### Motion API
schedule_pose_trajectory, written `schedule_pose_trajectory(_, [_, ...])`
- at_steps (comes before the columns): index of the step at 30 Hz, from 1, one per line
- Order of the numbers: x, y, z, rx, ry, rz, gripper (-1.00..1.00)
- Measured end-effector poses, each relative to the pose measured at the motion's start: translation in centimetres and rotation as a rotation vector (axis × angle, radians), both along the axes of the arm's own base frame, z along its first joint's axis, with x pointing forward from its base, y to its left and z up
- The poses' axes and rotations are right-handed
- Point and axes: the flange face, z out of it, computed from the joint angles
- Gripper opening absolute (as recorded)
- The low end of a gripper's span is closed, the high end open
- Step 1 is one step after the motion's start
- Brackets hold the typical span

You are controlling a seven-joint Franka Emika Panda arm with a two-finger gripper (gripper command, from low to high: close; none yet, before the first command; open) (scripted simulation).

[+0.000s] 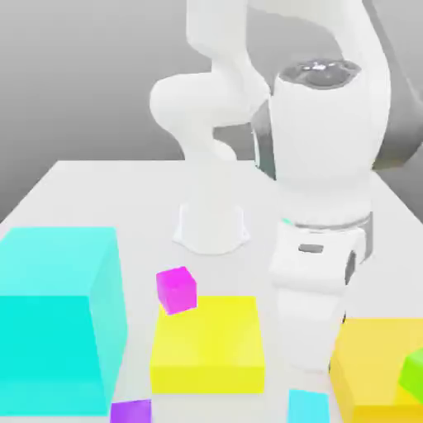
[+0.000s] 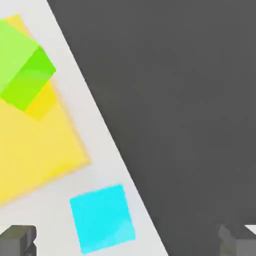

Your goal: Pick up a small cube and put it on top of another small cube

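Observation:
A small cyan cube (image 1: 308, 406) (image 2: 102, 217) lies on the white table near its edge. My gripper (image 1: 307, 363) (image 2: 127, 242) hangs just above it, open, the two dark fingertips (image 2: 17, 240) standing wide apart with nothing gripped. A small green cube (image 1: 411, 373) (image 2: 25, 70) rests on an orange-yellow block (image 1: 372, 372) (image 2: 35, 150) beside the cyan cube. A small magenta cube (image 1: 177, 289) sits at the far corner of a flat yellow block (image 1: 208, 343). A small purple cube (image 1: 132, 411) shows at the exterior view's lower edge.
A large cyan cube (image 1: 58, 318) stands at the exterior view's left. The arm's white base (image 1: 211, 227) stands mid-table behind the yellow block. The table's edge (image 2: 125, 165) runs close past the small cyan cube, with dark floor beyond.

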Motion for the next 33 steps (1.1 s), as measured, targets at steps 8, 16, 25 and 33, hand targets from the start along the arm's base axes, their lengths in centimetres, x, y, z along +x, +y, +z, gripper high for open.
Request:
schedule_pose_trajectory(8, [-0.9,0.5,-11.0,-0.082,0.039,0.147,-1.00])
schedule_pose_trajectory(16, [-0.8,0.5,-9.9,-0.083,0.040,0.149,-1.00])
schedule_pose_trajectory(25, [-1.5,12.9,4.1,-0.075,0.034,0.493,-1.00])
schedule_pose_trajectory(33, [-2.3,16.0,1.1,-0.089,0.024,0.585,1.00])
